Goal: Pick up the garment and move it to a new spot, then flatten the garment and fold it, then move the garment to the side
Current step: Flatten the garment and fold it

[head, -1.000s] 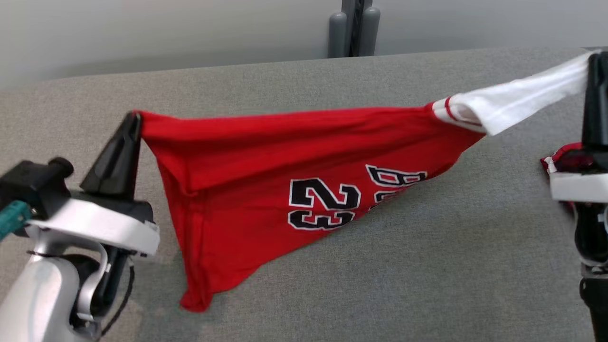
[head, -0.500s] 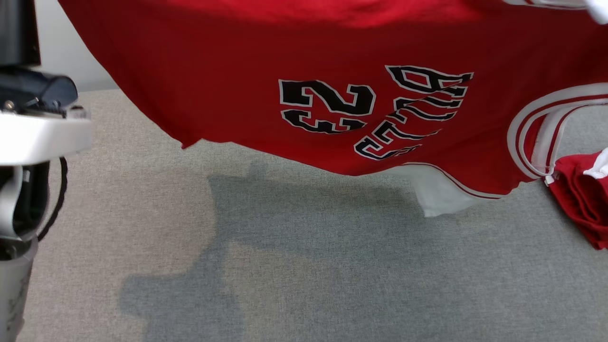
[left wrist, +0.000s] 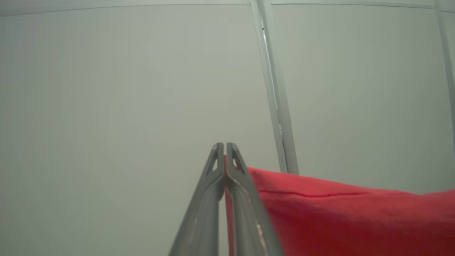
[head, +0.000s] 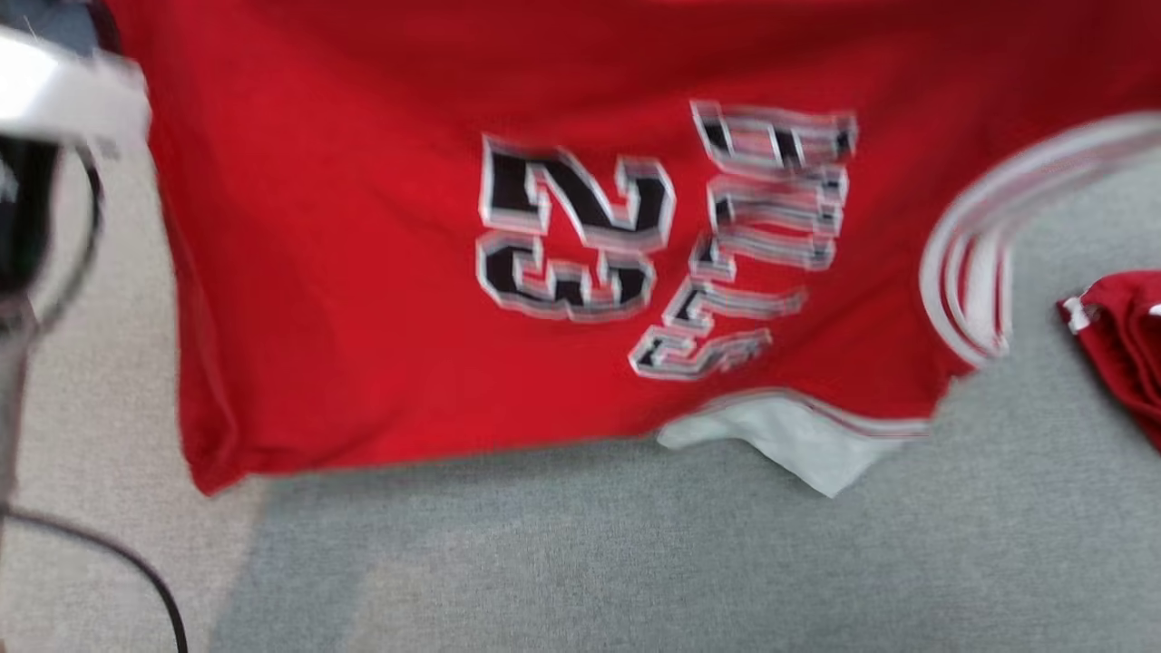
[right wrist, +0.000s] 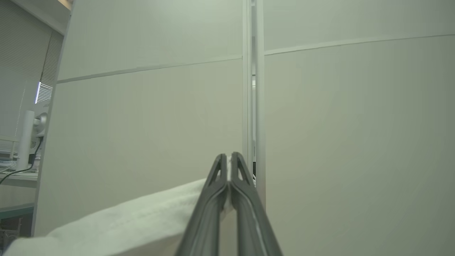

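Two pinches carry one garment [head: 363,272]. My left gripper [left wrist: 224,146] is clamped shut on a red edge, and my right gripper [right wrist: 229,156] is closed the same way on a strip of white cloth [right wrist: 124,220], which I take to be the shirt's pale trim. Between them the red garment hangs spread above the grey table [head: 635,562]. Its black number and lettering face my head camera, though that view is blurred. A white flap [head: 798,444] droops from the lower edge, and from here I cannot tell whether the hem touches the table or hangs just clear of it.

The risks lie mostly in the lay-down. Both holds take very little fabric near the fingertips, so a sharp swing or an uneven pull could slide a corner free and drop that side in a heap. If I lower without keeping the cloth taut, the hanging hem could land first and buckle, and the white flap could tuck underneath, leaving creases to work out before any fold. A second red garment [head: 1125,345] lies at the table's right edge; drifting that way could drape one over the other.
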